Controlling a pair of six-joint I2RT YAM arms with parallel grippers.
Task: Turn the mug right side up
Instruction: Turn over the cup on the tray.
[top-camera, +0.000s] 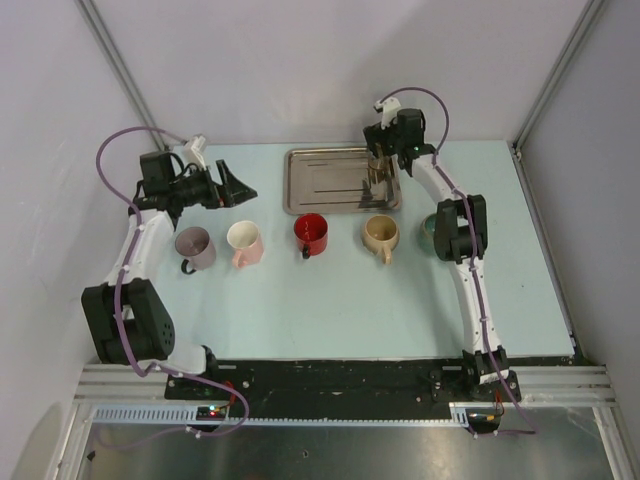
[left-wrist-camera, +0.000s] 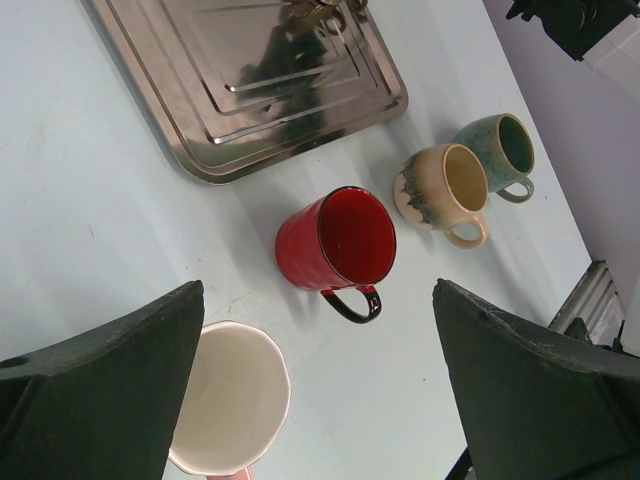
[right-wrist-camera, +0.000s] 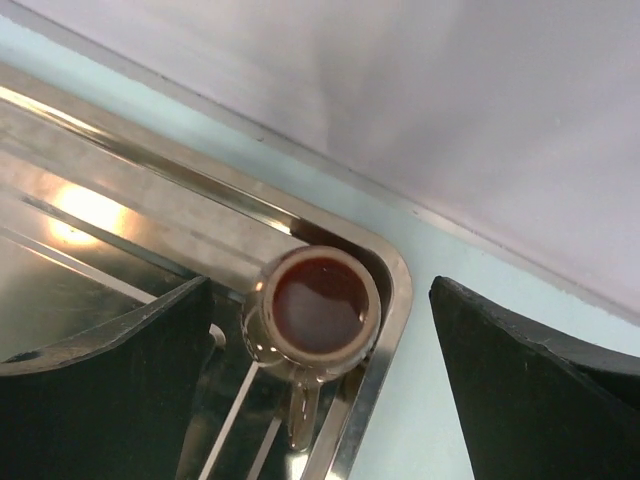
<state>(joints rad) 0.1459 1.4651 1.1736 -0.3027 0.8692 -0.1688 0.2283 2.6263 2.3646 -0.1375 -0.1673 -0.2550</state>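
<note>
A glossy brown mug (right-wrist-camera: 316, 312) stands in the right far corner of the steel tray (right-wrist-camera: 90, 190), handle toward the camera. Its top face is a pale ring around a dark round centre; I cannot tell if that is its mouth or its base. My right gripper (right-wrist-camera: 320, 290) is open and hovers above it, one jaw on each side, not touching. In the top view the gripper (top-camera: 380, 143) hides most of this mug (top-camera: 377, 184). My left gripper (top-camera: 240, 190) is open and empty, above the table near the pink-and-white mug (left-wrist-camera: 228, 412).
A row of mugs stands in front of the tray (top-camera: 320, 182): mauve (top-camera: 195, 247), pink-and-white (top-camera: 245, 242), red (top-camera: 311, 233), beige (top-camera: 381, 235), and green (top-camera: 430, 228) partly behind the right arm. Red (left-wrist-camera: 338, 240), beige (left-wrist-camera: 448, 190) and green (left-wrist-camera: 503, 150) stand mouth up.
</note>
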